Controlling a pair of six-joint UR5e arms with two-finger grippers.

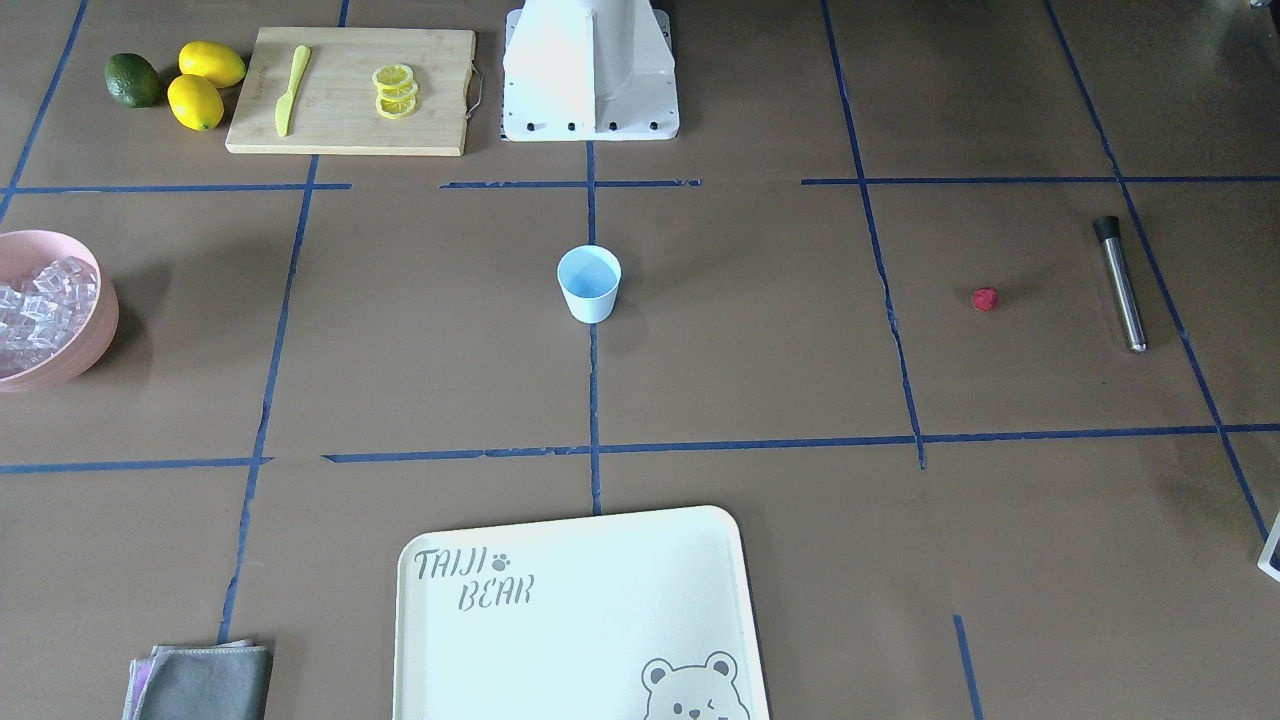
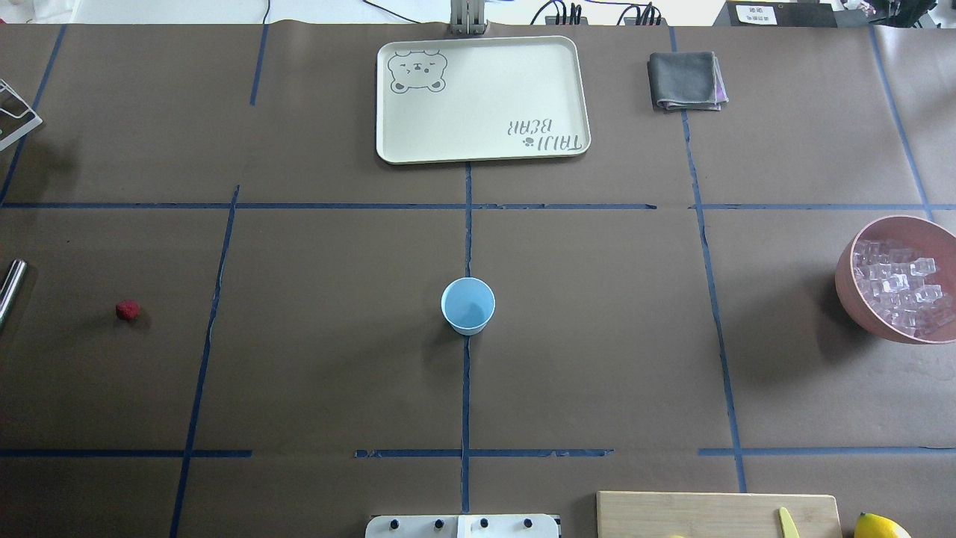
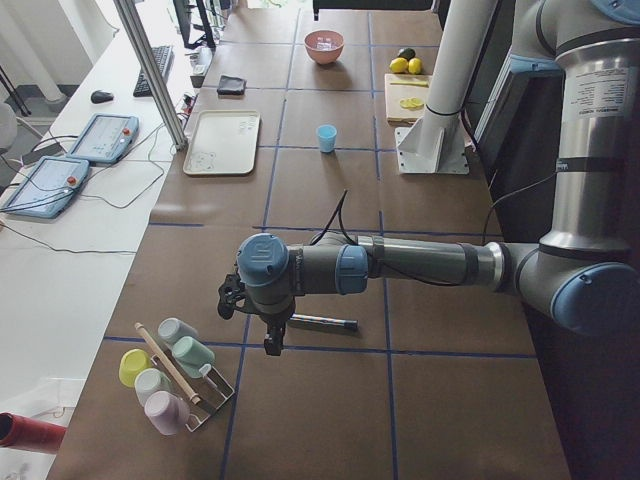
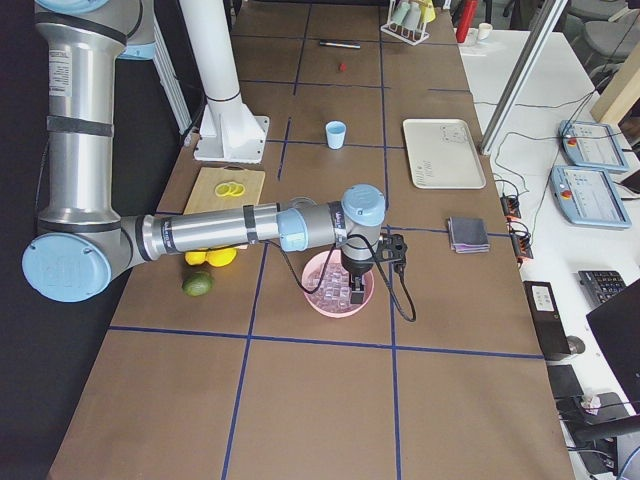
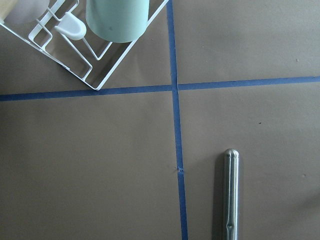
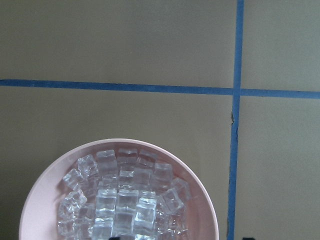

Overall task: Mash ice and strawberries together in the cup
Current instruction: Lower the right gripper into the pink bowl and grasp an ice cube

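Observation:
The light blue cup (image 1: 589, 285) (image 2: 467, 306) stands upright at the table's middle, with nothing showing inside it. The small red strawberry (image 1: 985, 299) (image 2: 128, 310) lies alone on the robot's left side. A heap of clear ice (image 2: 900, 291) (image 6: 125, 200) fills the pink bowl (image 2: 848, 288) on the robot's right. My right gripper (image 4: 355, 290) hangs just over that ice. My left gripper (image 3: 270, 340) hovers beside a steel muddler (image 5: 230, 195) (image 1: 1120, 285), far from the cup. Both grippers' fingers are open.
A cream tray (image 2: 567, 97) and a grey cloth (image 2: 683, 81) lie on the far side. A cutting board (image 1: 350, 90) holds lemon slices and a yellow knife, with lemons (image 1: 205, 85) and an avocado (image 1: 132, 80) beside it. A white rack of cups (image 3: 175, 370) stands near the left gripper.

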